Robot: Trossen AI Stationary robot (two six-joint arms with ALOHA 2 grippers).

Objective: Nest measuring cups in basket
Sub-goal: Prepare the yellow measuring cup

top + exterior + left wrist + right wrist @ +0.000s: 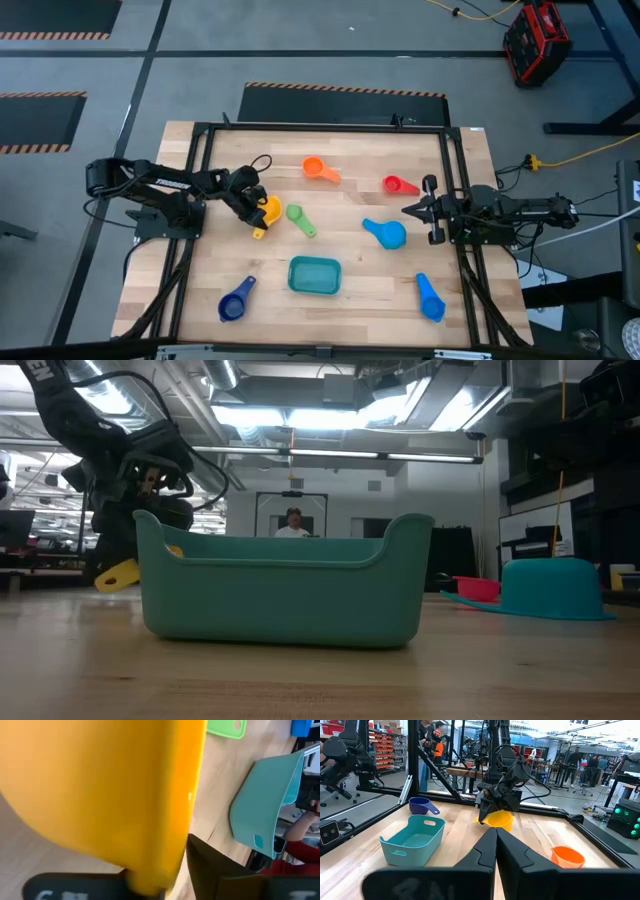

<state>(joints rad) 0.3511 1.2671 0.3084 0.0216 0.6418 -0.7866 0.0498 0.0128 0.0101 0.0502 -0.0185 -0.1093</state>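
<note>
The left gripper [256, 205] is clamped on the yellow cup [268, 212], holding it clear of the table left of the green cup [299, 218]; the yellow cup fills the left wrist view. The basket [314, 275] sits near the front edge, between the dark blue cup [235, 301] and blue cup [430, 298]. The right gripper [408, 209] waits at the right side, fingers pressed together, holding nothing.
</note>
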